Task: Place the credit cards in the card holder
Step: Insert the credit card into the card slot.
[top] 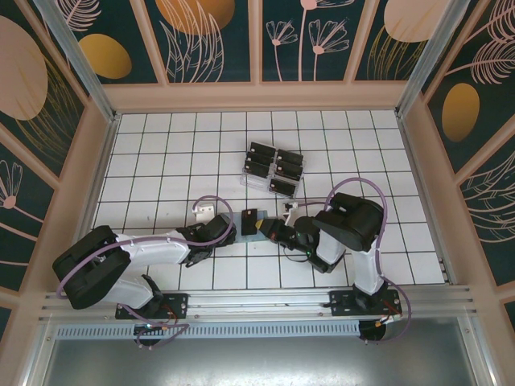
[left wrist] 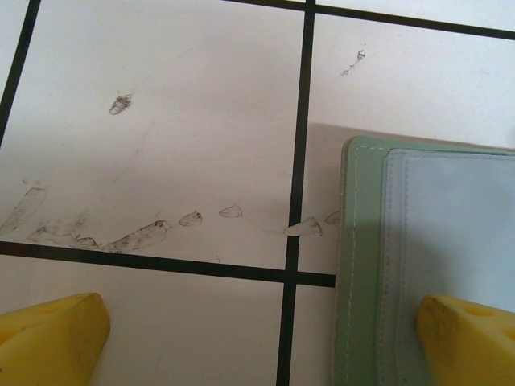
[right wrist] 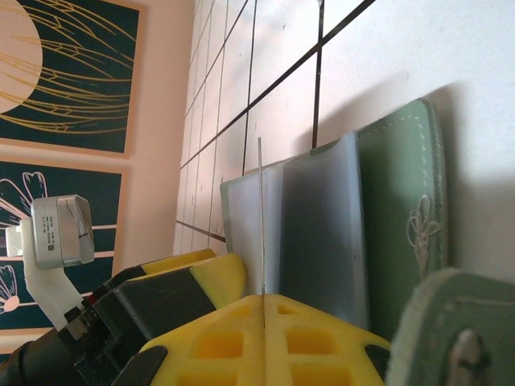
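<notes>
**Right claw pinches a card at the holder; left claw stands wide**

Your right gripper [right wrist: 263,312] is clamped tight on one credit card [right wrist: 261,217], a thin stiff sheet seen edge-on, rising straight out from between its yellow foam pads. Just beneath that card lies the card holder [right wrist: 398,209]: sage-green, stitched along the rim, with a pale grey-blue pocket. Your left gripper [left wrist: 257,346] is spread wide and holds nothing. One yellow fingertip [left wrist: 467,338] hangs over the holder's edge, the other over scuffed white tiled floor [left wrist: 161,161]. The other credit cards [top: 283,170] sit in a clear rack [top: 256,184], well beyond both claws.
</notes>
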